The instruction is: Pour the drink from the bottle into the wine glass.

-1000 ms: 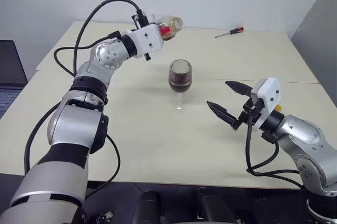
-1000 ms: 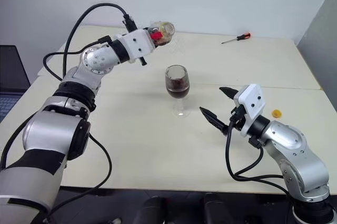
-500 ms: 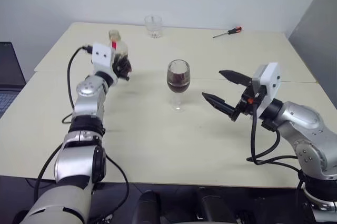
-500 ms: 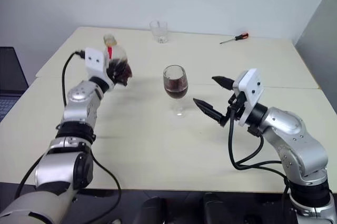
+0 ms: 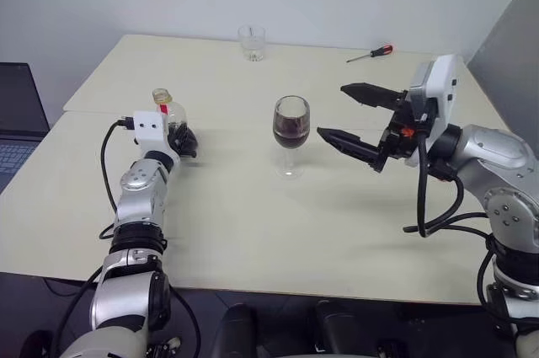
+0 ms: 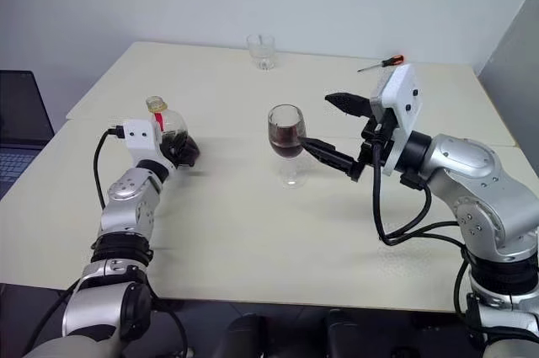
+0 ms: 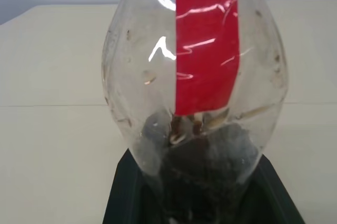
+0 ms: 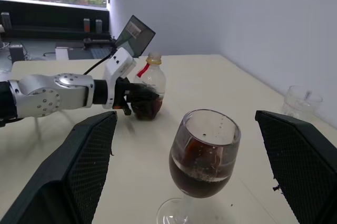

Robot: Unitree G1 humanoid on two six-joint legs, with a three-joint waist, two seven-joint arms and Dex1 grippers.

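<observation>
The wine glass (image 5: 291,122) stands mid-table with the dark drink (image 5: 290,134) filling the lower part of its bowl. The bottle (image 5: 170,114), clear with a red label, stands upright on the table to the glass's left. A dark remnant (image 7: 202,166) sits at its bottom. My left gripper (image 5: 182,140) is shut on the bottle's lower body, its fingers (image 7: 126,192) flanking it. My right gripper (image 5: 334,111) hovers open just right of the glass, level with the bowl, its fingers (image 8: 79,166) wide apart and not touching the glass (image 8: 204,153).
A short clear tumbler (image 5: 251,41) stands at the table's far edge. A red-handled screwdriver (image 5: 370,53) lies at the far right. A laptop (image 5: 17,122) sits off the table's left side. A seam (image 5: 227,129) runs across the tabletop.
My left arm swung the bottle down and left from a tilted pose high behind the glass to upright on the table. My right gripper rose and moved closer to the glass.
</observation>
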